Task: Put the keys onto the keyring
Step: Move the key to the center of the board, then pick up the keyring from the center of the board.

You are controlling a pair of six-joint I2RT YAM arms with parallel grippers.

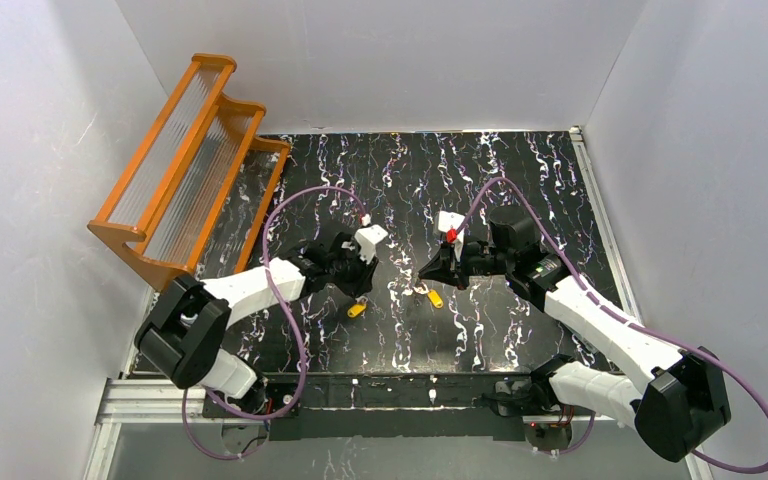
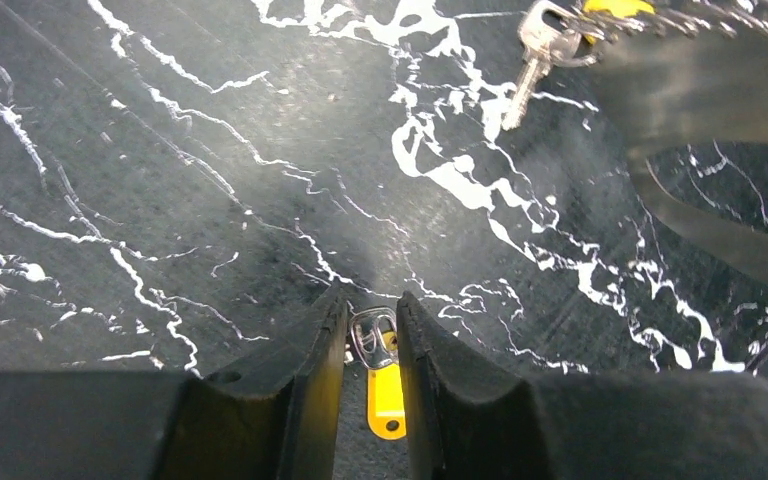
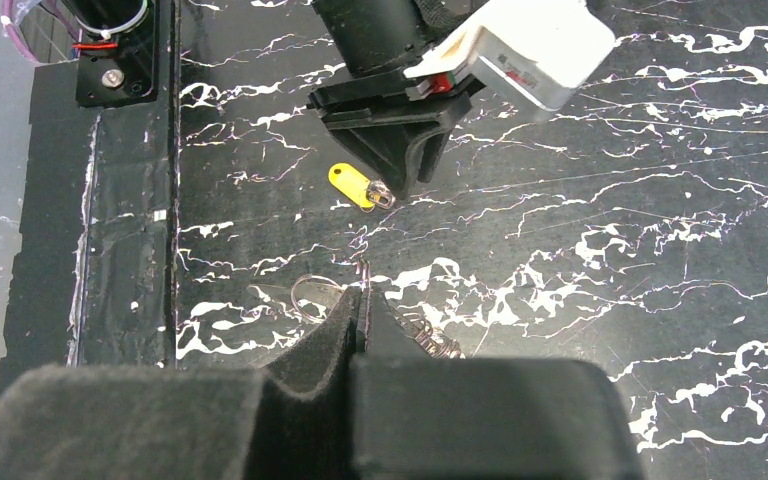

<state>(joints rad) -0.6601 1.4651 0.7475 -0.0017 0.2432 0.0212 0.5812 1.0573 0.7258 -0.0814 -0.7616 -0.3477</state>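
Observation:
A yellow key tag with a silver split ring lies flat on the black marbled table. My left gripper point(image 2: 372, 300) stands over it, jaws a narrow gap apart, with the tag point(image 2: 385, 385) and its ring between them. My right gripper point(image 3: 363, 295) is shut. A thin wire keyring point(image 3: 310, 292) and a coil stick out on either side of its tips. A key point(image 2: 532, 60) hangs by that gripper, silver blade pointing down, and shows as a yellow spot point(image 1: 435, 297) just below the right gripper point(image 1: 426, 274). The two grippers face each other a short way apart.
An orange rack with ribbed clear panels point(image 1: 185, 170) leans at the back left corner. White walls close in three sides. Purple cables point(image 1: 290, 215) loop over both arms. The table's front edge with the arm bases point(image 1: 390, 390) lies close behind the grippers.

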